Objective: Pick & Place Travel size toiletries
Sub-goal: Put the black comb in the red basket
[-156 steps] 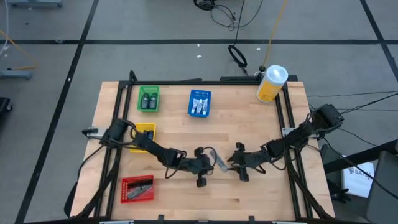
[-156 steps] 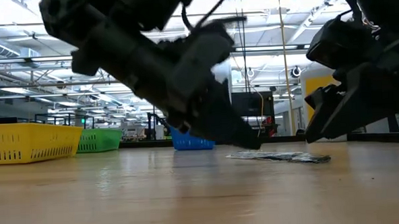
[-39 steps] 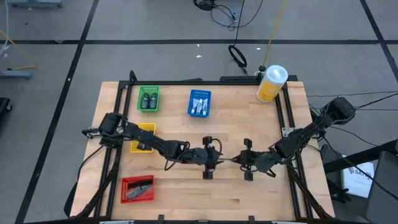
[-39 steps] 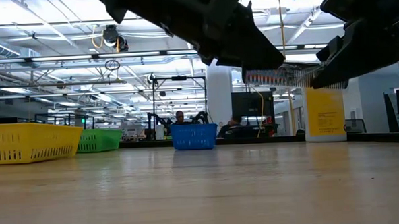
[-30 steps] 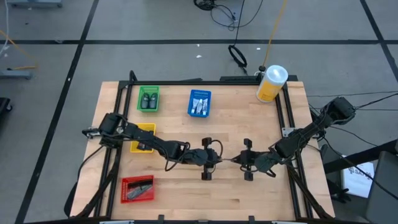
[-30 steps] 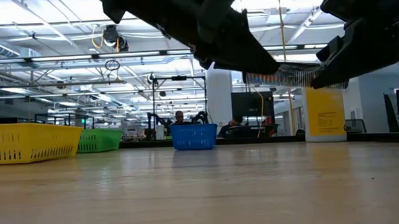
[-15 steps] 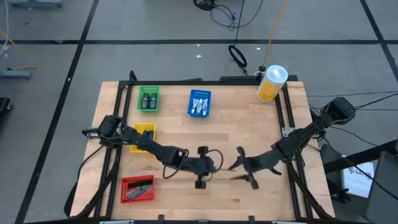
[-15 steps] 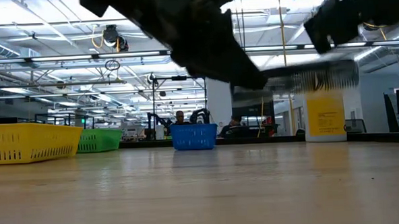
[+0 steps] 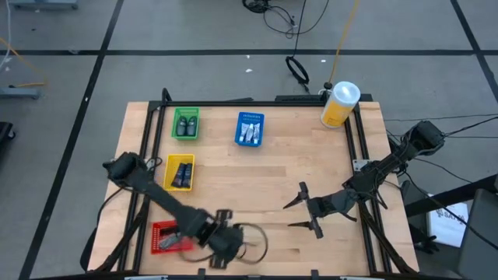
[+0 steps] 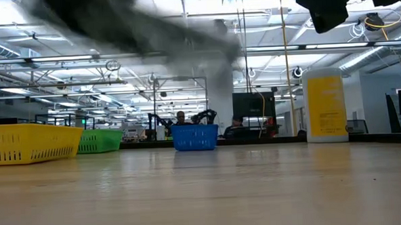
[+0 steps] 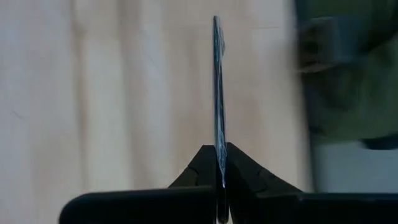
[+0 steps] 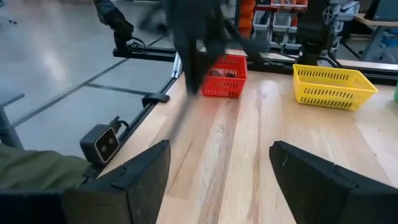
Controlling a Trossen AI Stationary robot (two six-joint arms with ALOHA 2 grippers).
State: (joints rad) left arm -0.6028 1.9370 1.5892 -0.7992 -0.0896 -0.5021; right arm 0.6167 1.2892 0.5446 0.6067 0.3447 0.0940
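While the left gripper pinches a thin flat packet edge-on between its closed fingers, we see it near the table's front edge, just beside the red tray — and the right gripper waits mid-table, fingers spread wide, holding nothing.

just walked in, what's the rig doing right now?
Sorting travel toiletries into small trays. The left gripper is shut on a thin flat packet, held edge-on, and is at the front of the table next to the red tray. The right gripper is open and empty, over the bare wood right of centre. The green tray, blue tray and yellow tray already hold items.
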